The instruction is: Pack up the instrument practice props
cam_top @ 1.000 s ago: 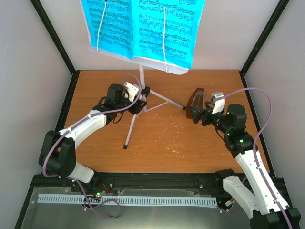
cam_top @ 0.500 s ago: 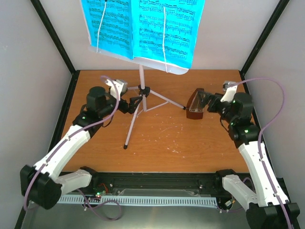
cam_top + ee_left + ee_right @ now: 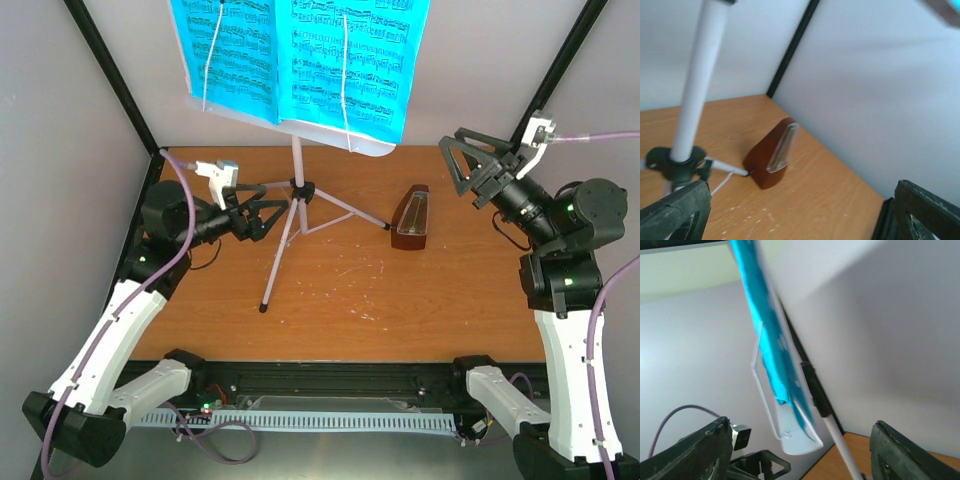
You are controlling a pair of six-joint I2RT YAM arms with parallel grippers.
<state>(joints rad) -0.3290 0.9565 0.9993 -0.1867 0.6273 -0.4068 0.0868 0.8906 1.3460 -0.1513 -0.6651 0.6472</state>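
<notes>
The silvery tripod music stand stands at the back middle of the table, and its desk holds cyan sheet-music pages. The brown metronome stands upright at the tip of the stand's right leg. My left gripper is open and empty just left of the stand's pole. My right gripper is open and empty, raised above the table's back right. The left wrist view shows the pole and the metronome. The right wrist view shows the pages edge-on and the desk's lip.
The brown table is walled by white panels with black corner posts. The stand's three legs spread over the table's middle and back.
My right gripper drew away from the metronome and rose toward the back right. My left gripper backed off leftward from the stand's hub. The metronome and the stand stay in place.
</notes>
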